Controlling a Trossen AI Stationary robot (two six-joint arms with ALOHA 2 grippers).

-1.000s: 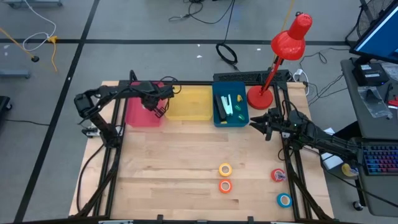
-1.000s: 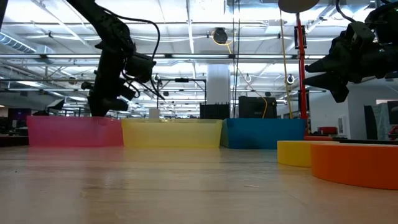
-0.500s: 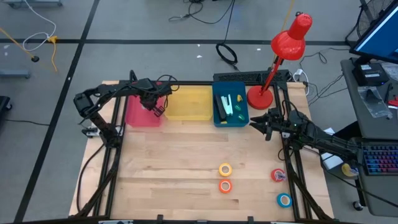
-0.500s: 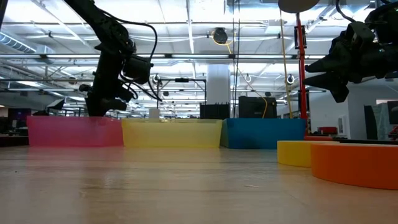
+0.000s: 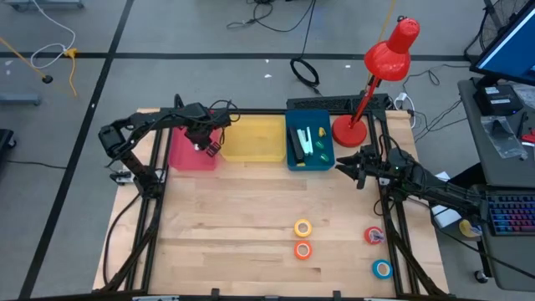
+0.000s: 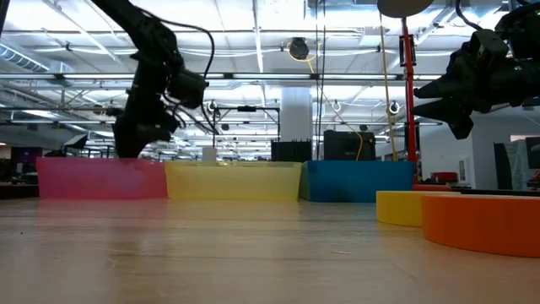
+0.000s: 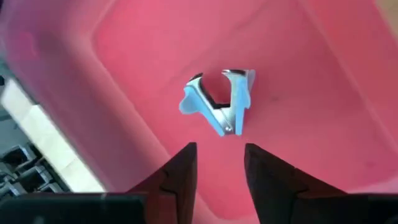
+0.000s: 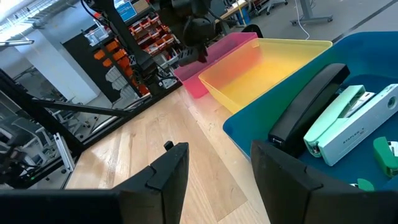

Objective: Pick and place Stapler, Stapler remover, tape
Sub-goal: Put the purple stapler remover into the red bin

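Blue staple remover (image 7: 219, 102) loose in pink bin (image 7: 323, 81)

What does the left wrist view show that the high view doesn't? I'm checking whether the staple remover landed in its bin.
Only the left wrist view shows the light-blue staple remover lying on the pink bin's floor, free of the left gripper, whose fingers stand apart above it. Only the high view shows four tape rolls on the table and staplers in the blue bin. Both show the left gripper over the pink bin.

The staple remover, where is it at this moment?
The staple remover lies on the floor of the pink bin, at the table's far left, just beneath the left tool, whose fingers are apart.
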